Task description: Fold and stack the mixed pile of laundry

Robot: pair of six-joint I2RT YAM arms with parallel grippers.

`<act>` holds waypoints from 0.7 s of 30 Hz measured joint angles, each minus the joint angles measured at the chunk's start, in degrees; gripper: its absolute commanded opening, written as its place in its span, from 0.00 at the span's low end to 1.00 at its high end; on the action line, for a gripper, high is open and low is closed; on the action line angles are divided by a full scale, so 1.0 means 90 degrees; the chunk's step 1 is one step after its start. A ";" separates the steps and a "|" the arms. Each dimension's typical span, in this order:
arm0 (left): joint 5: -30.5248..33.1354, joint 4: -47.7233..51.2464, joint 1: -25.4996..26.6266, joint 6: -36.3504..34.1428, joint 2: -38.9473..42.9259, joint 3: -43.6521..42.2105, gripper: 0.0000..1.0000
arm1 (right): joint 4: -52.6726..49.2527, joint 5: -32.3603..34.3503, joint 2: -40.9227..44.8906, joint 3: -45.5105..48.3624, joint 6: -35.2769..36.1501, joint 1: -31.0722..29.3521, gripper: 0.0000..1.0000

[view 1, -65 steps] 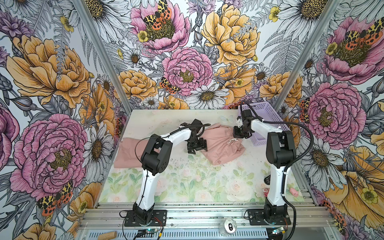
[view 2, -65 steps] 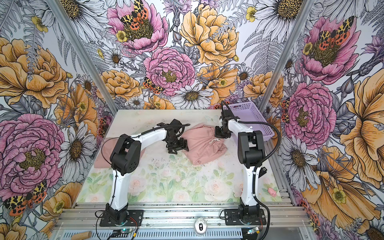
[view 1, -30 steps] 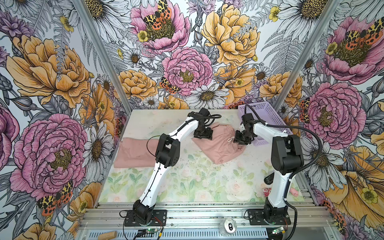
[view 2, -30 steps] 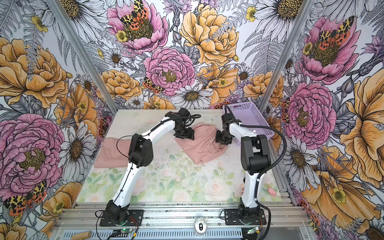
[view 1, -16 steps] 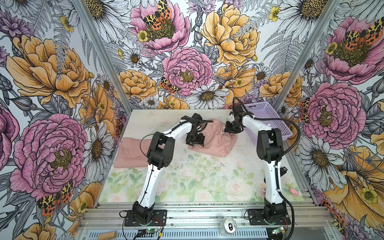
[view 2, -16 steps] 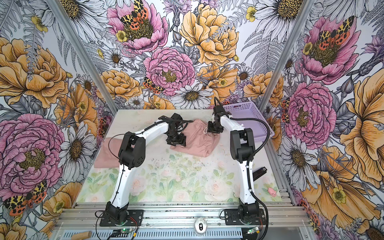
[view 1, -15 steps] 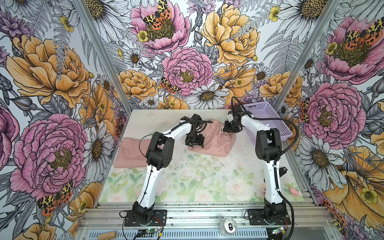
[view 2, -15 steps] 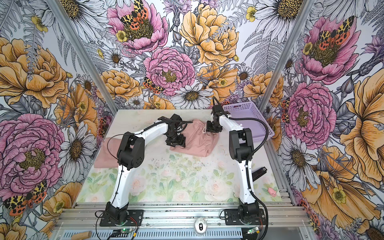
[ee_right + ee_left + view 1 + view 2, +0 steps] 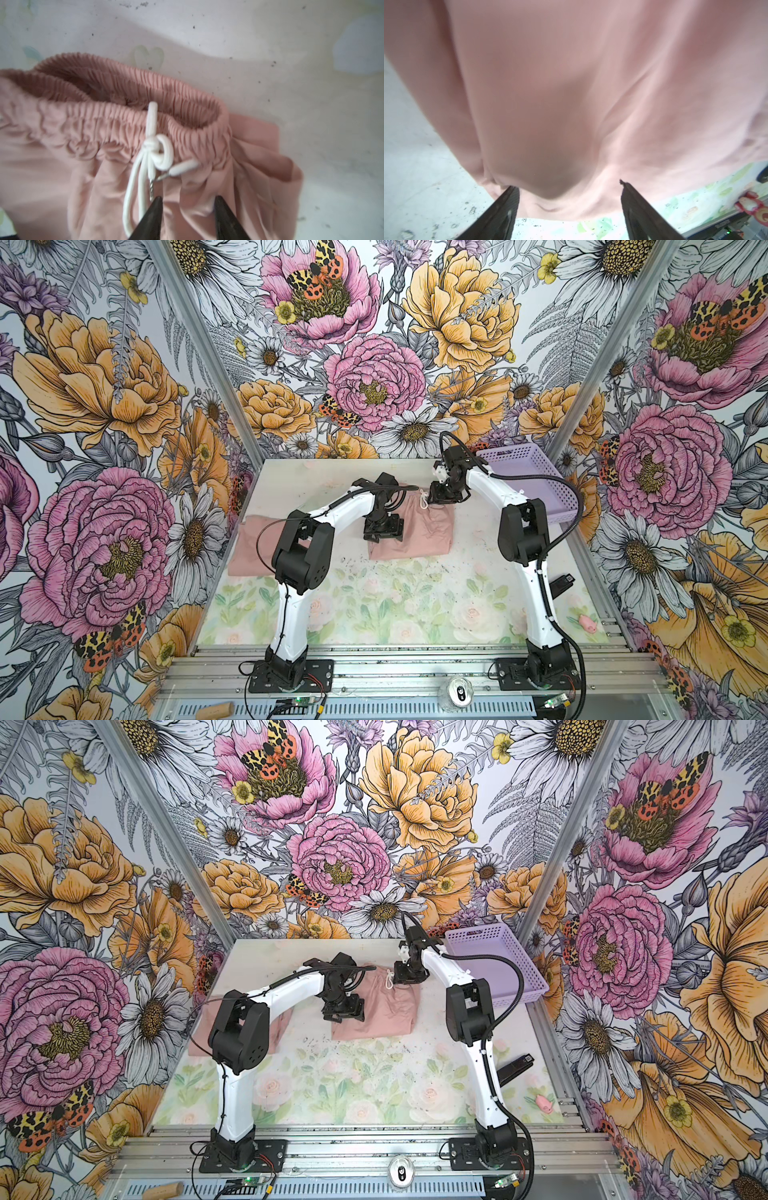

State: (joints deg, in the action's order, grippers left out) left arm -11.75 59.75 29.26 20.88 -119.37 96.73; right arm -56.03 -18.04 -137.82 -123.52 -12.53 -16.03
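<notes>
No lettering, label, brand, number or sign can be read in any view. The can (image 9: pixel 459 696) lying by the front rail (image 9: pixel 395 664) shows only its top, which is too small for any print to be made out.

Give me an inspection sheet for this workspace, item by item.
Surface: floral table mat, scattered with dark specks.
Job's things: pink shorts lying at centre, white drawstring knotted; second pink garment flat at the left edge.
Clutter: lavender basket rear right; small pink toy and black block front right; can by the front rail.
Grippers: left gripper open over the shorts' left side; right gripper at the waistband, grip unclear.
Cables: black hose arches over the basket; left arm's cable loops beside its elbow.
Surroundings: flower-print walls.
</notes>
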 measured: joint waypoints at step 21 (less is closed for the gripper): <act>0.0209 -0.0189 -0.0573 -0.0340 -0.1899 0.2497 0.70 | 0.0845 -0.0780 0.2633 0.4362 -0.1122 -0.0022 0.16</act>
State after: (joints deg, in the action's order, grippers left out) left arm -9.87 58.04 24.10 17.82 -136.46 119.20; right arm -48.42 -25.06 -114.13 -84.27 -22.63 -16.23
